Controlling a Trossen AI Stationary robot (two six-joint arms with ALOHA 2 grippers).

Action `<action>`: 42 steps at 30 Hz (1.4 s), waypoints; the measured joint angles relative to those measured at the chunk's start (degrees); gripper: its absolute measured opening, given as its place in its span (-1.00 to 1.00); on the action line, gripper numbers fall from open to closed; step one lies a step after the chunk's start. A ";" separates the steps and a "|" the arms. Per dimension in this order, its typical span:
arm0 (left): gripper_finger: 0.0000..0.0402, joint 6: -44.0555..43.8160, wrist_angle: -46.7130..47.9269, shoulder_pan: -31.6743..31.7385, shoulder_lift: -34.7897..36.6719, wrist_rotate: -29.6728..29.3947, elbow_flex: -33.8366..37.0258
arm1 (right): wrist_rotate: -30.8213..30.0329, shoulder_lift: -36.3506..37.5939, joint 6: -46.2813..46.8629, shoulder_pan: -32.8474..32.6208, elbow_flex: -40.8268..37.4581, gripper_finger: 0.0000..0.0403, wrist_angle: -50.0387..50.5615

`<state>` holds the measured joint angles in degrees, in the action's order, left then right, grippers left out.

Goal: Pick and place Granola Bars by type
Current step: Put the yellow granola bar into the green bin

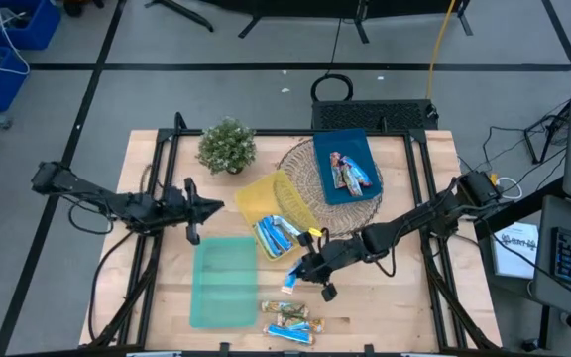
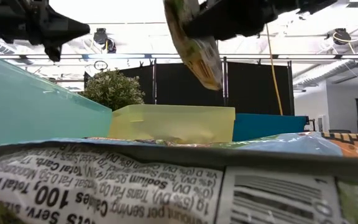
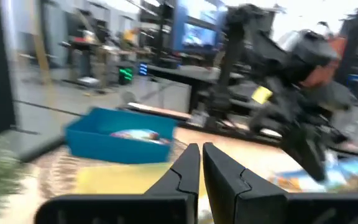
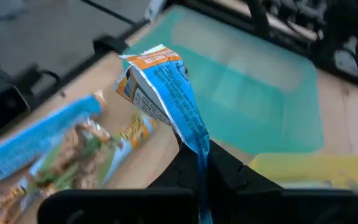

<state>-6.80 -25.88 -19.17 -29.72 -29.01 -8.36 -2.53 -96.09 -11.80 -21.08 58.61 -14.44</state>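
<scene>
The held bar (image 4: 166, 93) has a shiny, crinkly blue wrapper with an orange-and-white end; in the low view (image 2: 194, 40) its underside looks pale yellow-green. The right gripper (image 1: 303, 270) has its fingers clamped on one end of this bar, and the rest of it sticks out past the fingertips, clear of the table (image 1: 385, 297). It hangs above bare wood just beside the yellow tray (image 1: 266, 201), between that tray and the loose bars at the table's front edge.

Two or three bars (image 1: 290, 322) lie there on the wood, blue-and-white and gold-brown, touching one another. More blue-and-white bars (image 1: 276, 234) lie in the yellow tray's near end. Blue-and-red bars (image 1: 350, 174) lie in the blue tray (image 1: 337, 147), which sits on a woven mat (image 1: 300, 159).

The green tray (image 1: 224, 281) is just beside the yellow one, with open wood between its right edge and the right gripper. The front bars lie close to the table edge, near the green tray's corner.

The left gripper (image 1: 209, 206) hovers over the table between the plant (image 1: 227, 146) and the green tray, fingers (image 3: 188, 171) together with nothing between them
</scene>
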 joint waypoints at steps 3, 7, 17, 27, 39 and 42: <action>-0.87 -0.94 -6.25 0.47 -4.85 4.85 1.27 | 3.38 0.00 -1.60 1.24 0.00 -1.00 -4.04; -0.87 2.02 -14.75 0.94 -13.26 10.89 1.57 | 8.48 0.00 -2.55 2.84 0.02 -1.00 -7.14; -0.86 16.50 -25.00 1.41 -39.12 22.50 -7.68 | 10.30 0.00 -2.64 4.99 0.02 -1.00 -8.08; -0.18 27.35 -16.16 -2.49 -52.62 22.60 -22.31 | 10.33 0.00 -2.63 6.52 0.02 -1.00 -7.99; -0.01 34.27 -21.74 -6.83 -52.14 23.01 -23.61 | 10.35 0.00 -2.44 6.82 0.02 -1.00 -7.63; -0.09 31.19 -22.49 -4.65 -52.44 24.33 -23.73 | 10.33 0.00 -2.42 6.82 0.02 -1.00 -7.80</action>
<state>24.39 -48.37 -23.81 -82.16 -4.68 -32.09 7.79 -96.09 -14.22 -14.26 58.63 -22.24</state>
